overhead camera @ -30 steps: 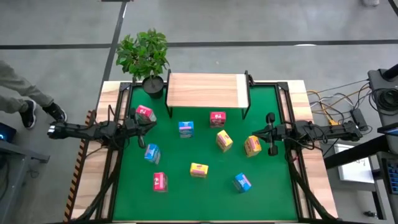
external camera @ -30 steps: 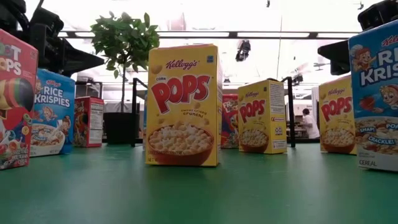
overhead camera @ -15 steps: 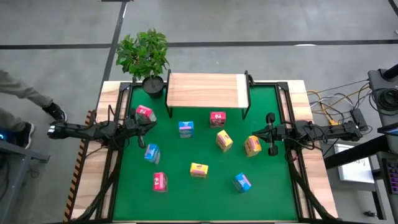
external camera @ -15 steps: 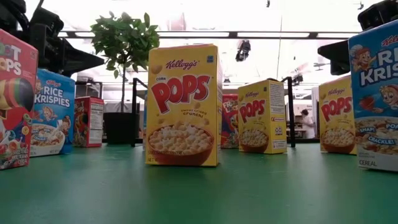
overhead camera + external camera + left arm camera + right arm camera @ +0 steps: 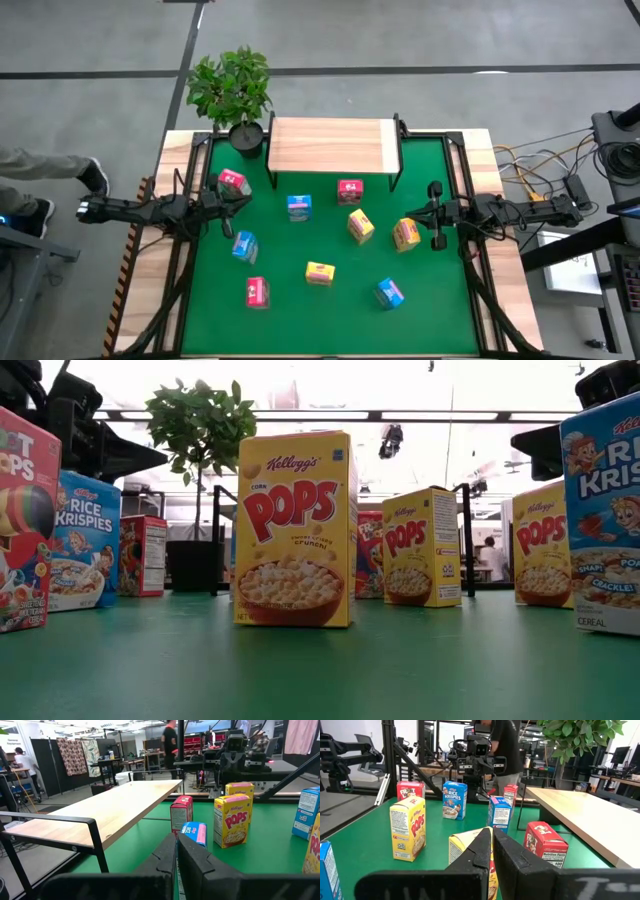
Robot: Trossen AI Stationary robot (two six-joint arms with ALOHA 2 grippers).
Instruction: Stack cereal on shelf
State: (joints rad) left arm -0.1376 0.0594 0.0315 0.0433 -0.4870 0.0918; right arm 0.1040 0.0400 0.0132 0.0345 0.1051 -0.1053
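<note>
The shelf stands at the far edge of the green mat, its wooden board bare. A potted plant stands at the shelf's left end.

All nine cereal boxes stand upright on the mat, none on the shelf:
- Red box, far left, just beside the left tool.
- Blue box, in front of the shelf, left of centre.
- Red box, nearest the shelf, close to its right leg.
- Yellow box, centre right.
- Yellow box, just beside the right tool.
- Blue box, left of centre.
- Yellow box, centre, toward the near edge.
- Red box, near left.
- Blue box, near right.

The left tool hangs over the left side of the mat, pointing inward. Its fingers are pressed together with nothing between them. The left wrist view looks along the shelf board toward a red, a blue and a yellow box.

The right tool hangs over the right side of the mat, pointing inward. Its fingers are likewise closed with nothing gripped. A yellow box stands directly ahead of it.

A person's legs show on the floor, left of the table.
</note>
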